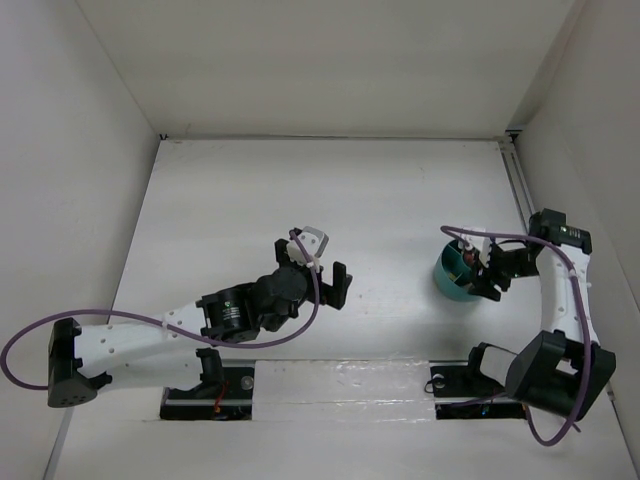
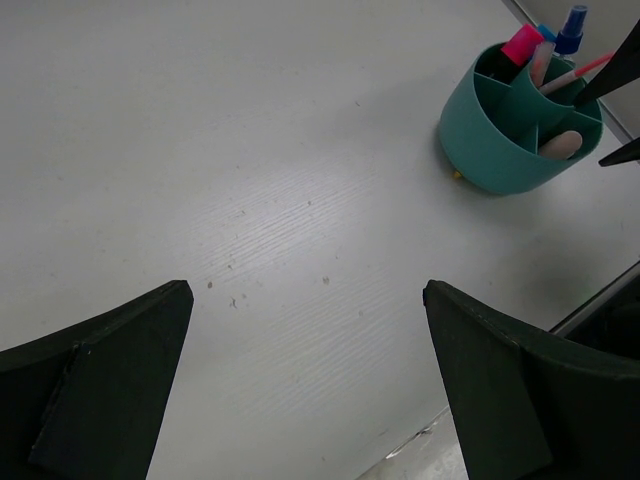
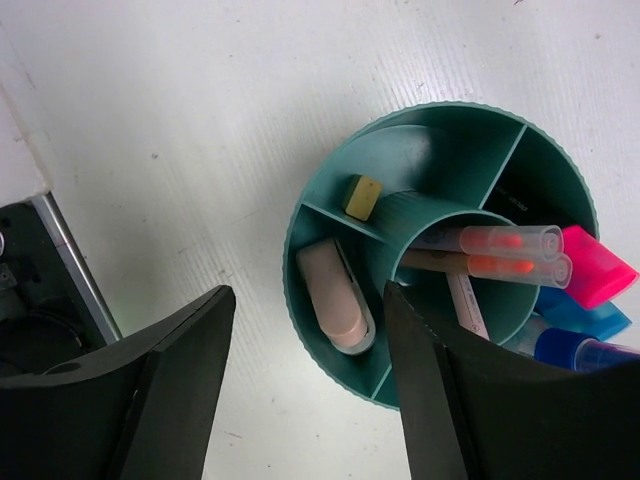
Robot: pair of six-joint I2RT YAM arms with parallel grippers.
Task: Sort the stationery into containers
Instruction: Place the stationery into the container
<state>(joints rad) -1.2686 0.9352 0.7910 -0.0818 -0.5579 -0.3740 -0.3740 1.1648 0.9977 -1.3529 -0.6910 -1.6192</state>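
The round teal organiser cup [image 1: 452, 280] stands at the right of the table. In the right wrist view its rim [image 3: 291, 232] rings several compartments. They hold the pinkish stapler [image 3: 335, 295], the tan eraser cube [image 3: 361, 196], two pink-orange pens [image 3: 492, 242], the pink-capped highlighter [image 3: 597, 268], the blue-capped highlighter [image 3: 588, 316] and the blue-capped bottle [image 3: 572, 349]. My right gripper [image 3: 308, 298] is open and empty, just above the stapler side of the cup [image 2: 500, 150]. My left gripper [image 2: 307, 290] is open and empty over bare table, well left of the cup.
White walls enclose the table on the left, back and right. A metal rail [image 1: 520, 190] runs along the right edge. The arm base plates [image 1: 330, 385] lie along the near edge. A black mount [image 3: 40, 300] is just left of the cup in the right wrist view.
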